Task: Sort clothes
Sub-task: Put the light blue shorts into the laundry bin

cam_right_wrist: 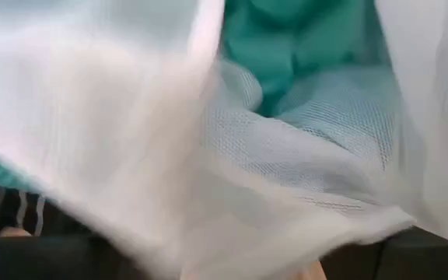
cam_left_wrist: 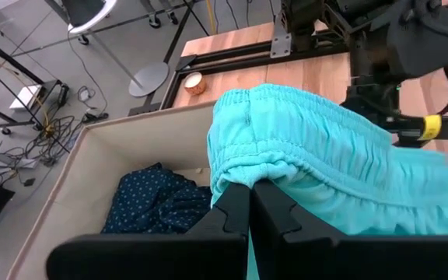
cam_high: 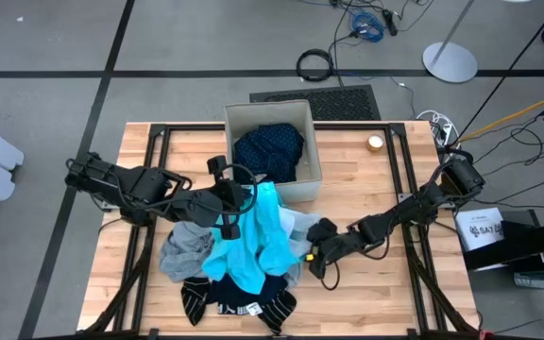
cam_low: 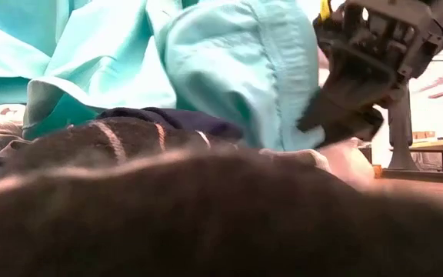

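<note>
My left gripper [cam_high: 244, 200] [cam_left_wrist: 249, 194] is shut on the bright turquoise garment [cam_high: 250, 244], just at the near wall of the beige fabric box [cam_high: 237, 115]. The navy dotted piece [cam_high: 270, 151] [cam_left_wrist: 155, 204] lies inside the box. The turquoise garment's lower part drapes over a pile with the grey top [cam_high: 182, 250] and black white-striped socks [cam_high: 196, 300]. My right gripper [cam_high: 315, 253] is at the pile's right side, at the white sheer piece [cam_high: 297, 225] [cam_right_wrist: 286, 148], which fills its wrist view. My left gripper pinches the turquoise garment's gathered elastic edge [cam_left_wrist: 249, 167] between its two fingers. The fingers come slanting down from the table's left. That edge is lifted beside the box, and the rest of the garment hangs down onto the pile.
A small round roll [cam_high: 376, 143] lies on the wood to the right of the box. The table's black frame rails [cam_high: 406, 179] run along both sides. Bare wood [cam_high: 385, 293] shows at the near right. More striped socks [cam_high: 278, 308] lie at the near edge.
</note>
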Robot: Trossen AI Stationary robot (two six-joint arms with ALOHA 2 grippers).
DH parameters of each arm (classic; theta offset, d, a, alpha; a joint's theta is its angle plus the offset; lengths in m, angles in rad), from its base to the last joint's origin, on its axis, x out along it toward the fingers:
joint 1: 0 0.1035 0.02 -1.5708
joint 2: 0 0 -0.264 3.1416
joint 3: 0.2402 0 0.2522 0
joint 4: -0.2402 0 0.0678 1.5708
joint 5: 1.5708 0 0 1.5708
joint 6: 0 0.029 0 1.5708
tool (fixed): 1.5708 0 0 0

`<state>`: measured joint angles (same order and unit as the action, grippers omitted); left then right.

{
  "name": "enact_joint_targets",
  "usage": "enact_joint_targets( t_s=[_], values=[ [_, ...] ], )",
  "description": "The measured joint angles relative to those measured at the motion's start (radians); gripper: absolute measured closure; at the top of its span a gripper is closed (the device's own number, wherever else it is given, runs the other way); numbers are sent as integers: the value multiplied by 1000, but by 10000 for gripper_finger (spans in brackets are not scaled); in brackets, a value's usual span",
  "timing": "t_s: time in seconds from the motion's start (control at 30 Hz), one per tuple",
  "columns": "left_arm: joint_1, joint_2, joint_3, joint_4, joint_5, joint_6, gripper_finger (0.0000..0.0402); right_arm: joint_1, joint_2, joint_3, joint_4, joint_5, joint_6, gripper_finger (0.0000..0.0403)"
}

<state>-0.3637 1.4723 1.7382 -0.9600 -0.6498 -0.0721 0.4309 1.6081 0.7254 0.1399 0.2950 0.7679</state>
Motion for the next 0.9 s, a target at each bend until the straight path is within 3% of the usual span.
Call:
enact_joint_targets(
  t_s=[0.3, 0.37, 0.5, 0.57, 0.9],
  values=[
    [0, 0, 0, 0, 6, -1, 400, 0, 0, 0, 148, 157, -124, 195],
    [0, 0, 0, 0, 10, -1, 400, 0, 0, 0, 171, 192, -137, 226],
    [0, 0, 0, 0, 11, -1, 400, 0, 0, 0, 193, 206, -145, 354],
    [0, 0, 0, 0, 11, -1, 400, 1, 0, 0, 201, 208, -158, 386],
    [0, 0, 0, -117, 12, -87, 400, 81, -103, 33, 189, 175, -221, 400]
  ],
)
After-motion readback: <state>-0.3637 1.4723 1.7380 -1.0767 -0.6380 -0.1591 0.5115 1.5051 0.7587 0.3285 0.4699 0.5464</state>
